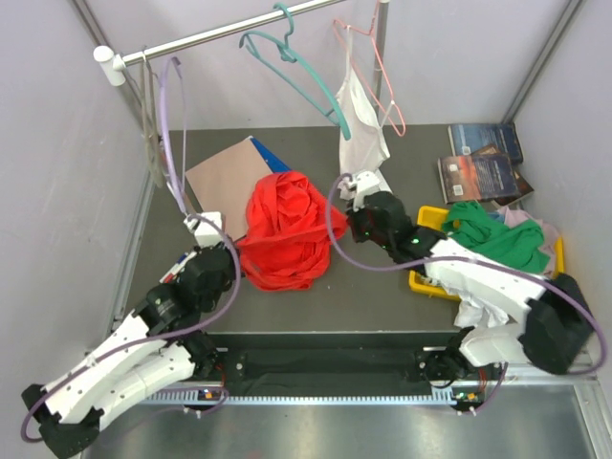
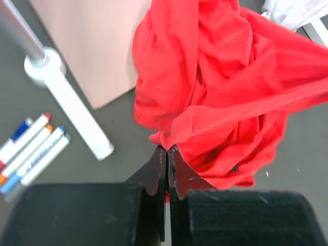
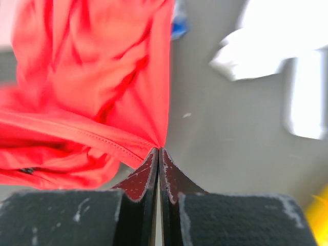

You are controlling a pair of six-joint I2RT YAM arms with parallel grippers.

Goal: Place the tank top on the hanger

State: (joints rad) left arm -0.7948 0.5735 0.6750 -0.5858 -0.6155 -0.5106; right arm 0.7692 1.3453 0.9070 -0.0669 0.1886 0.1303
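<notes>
The red tank top (image 1: 284, 232) is bunched mid-table, stretched between both grippers. My left gripper (image 1: 236, 251) is shut on its left edge; in the left wrist view the closed tips (image 2: 167, 148) pinch a fold of the red tank top (image 2: 220, 87). My right gripper (image 1: 334, 212) is shut on its right edge; in the right wrist view the tips (image 3: 159, 149) pinch a hem of the red tank top (image 3: 92, 92). The teal hanger (image 1: 299, 69) hangs empty from the metal rail (image 1: 220, 34) at the back.
A pink hanger (image 1: 373, 67) with a white top (image 1: 361, 120) and a lavender hanger (image 1: 172, 124) hang on the rail. A tan board (image 1: 222, 172), markers (image 2: 31, 148), books (image 1: 488, 163) and a yellow bin (image 1: 426, 282) holding a green garment (image 1: 497, 234) lie around.
</notes>
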